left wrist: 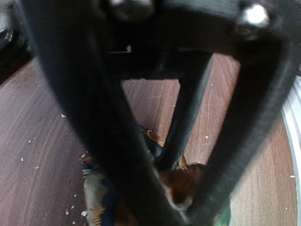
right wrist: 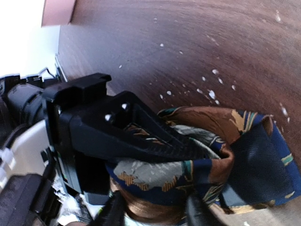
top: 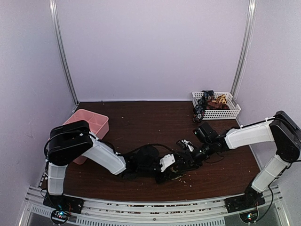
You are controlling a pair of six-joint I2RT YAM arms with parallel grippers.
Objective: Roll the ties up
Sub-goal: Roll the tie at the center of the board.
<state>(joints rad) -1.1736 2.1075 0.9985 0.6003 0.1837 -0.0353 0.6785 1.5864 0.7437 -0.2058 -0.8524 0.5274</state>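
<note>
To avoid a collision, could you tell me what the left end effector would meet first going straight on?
The left end effector would meet the patterned tie bunched right against it, with the table apparently just beneath; depth is unclear.

Bench (top: 141,122): dark wood-grain top, smooth, low sheen. Tie (right wrist: 244,155): woven cloth, soft satin lustre, creased. Left end effector (left wrist: 181,205): black plastic, matt, smooth. Left arm shell (top: 106,157): white plastic, glossy. Basket (top: 218,114): white plastic lattice. Bin (top: 99,127): pink plastic, matt.
</note>
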